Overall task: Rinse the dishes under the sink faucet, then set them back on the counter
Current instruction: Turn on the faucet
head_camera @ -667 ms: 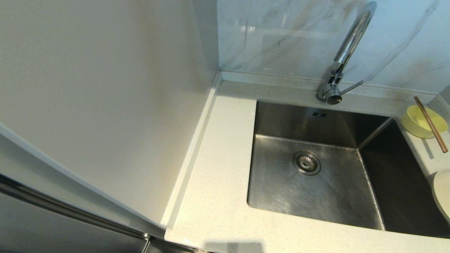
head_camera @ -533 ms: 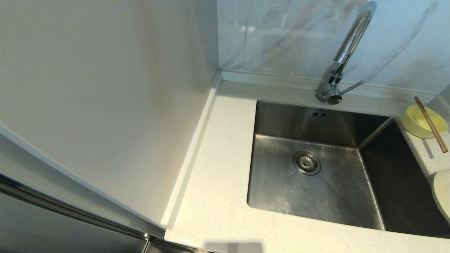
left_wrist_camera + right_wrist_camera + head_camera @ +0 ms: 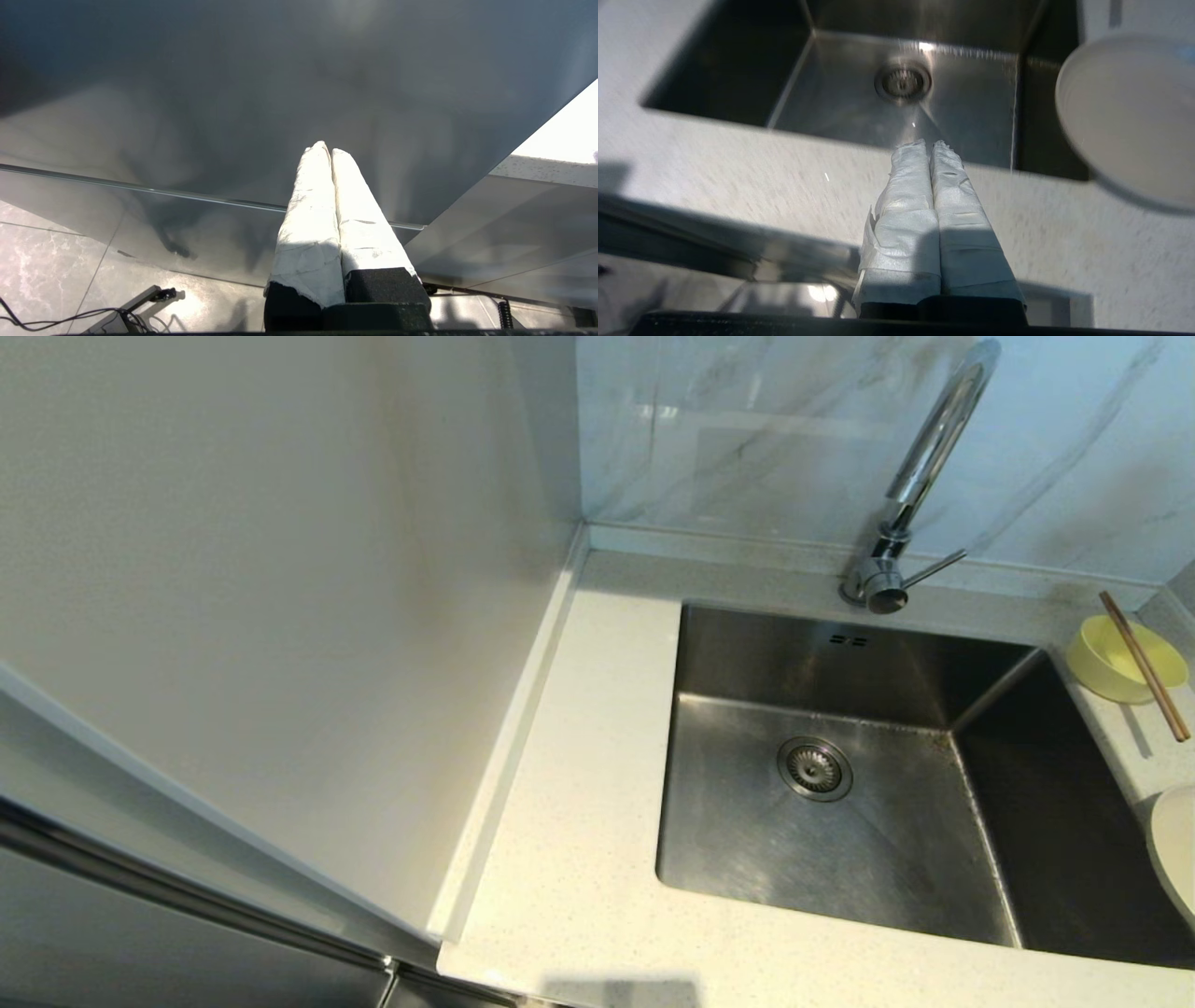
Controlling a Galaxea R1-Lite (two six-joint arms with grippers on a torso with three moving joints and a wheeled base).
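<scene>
bowl (image 3: 1120,661) at 2 o'clock of sink (image 3: 840,775) on surface, chopstick (image 3: 1145,666) across rim — light, glazed, likely slippery; grip rim | right gripper (image 3: 928,145), left gripper (image 3: 326,148): fingers pressed together, empty

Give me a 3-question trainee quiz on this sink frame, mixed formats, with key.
1. True or false: the chopstick lies across the bowl.
2. The sink holds: A) a plate, B) a bowl, C) no dishes.
3. Fill in: the right gripper hovers over the counter with its fingers ____.

Key: 1 true; 2 C; 3 shut.
</scene>
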